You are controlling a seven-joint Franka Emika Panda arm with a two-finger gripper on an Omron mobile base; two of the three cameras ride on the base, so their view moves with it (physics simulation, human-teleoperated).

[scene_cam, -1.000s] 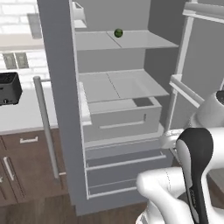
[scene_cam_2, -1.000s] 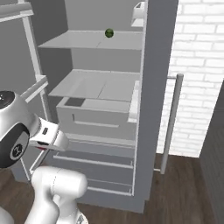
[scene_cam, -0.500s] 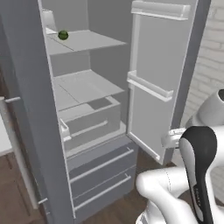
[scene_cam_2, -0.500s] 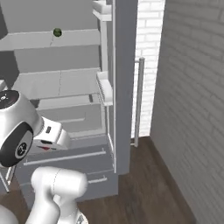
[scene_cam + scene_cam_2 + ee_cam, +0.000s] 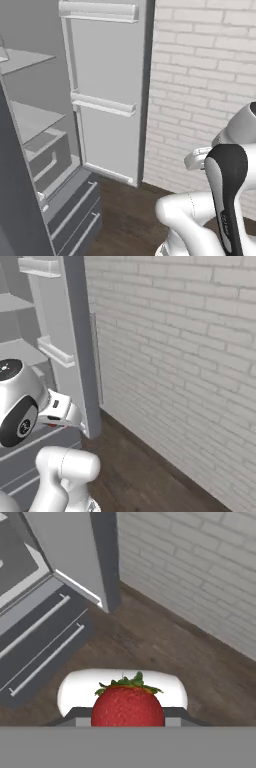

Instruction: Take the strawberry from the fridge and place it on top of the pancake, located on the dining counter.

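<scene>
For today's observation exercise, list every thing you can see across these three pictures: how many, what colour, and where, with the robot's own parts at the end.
strawberry: one, red with green leaves, at the bottom of the hand view, held in the tool.
fridge: one, grey, door open, pale shelves and two lower drawers, at left.
brick wall: one, white, right of the fridge.
floor: dark wood, below the wall.
tool: one, shut on the strawberry.
arm: one, white with dark joints, lower right of the left base view.

White brick wall (image 5: 190, 356) meets dark wood floor (image 5: 165, 652).
</scene>
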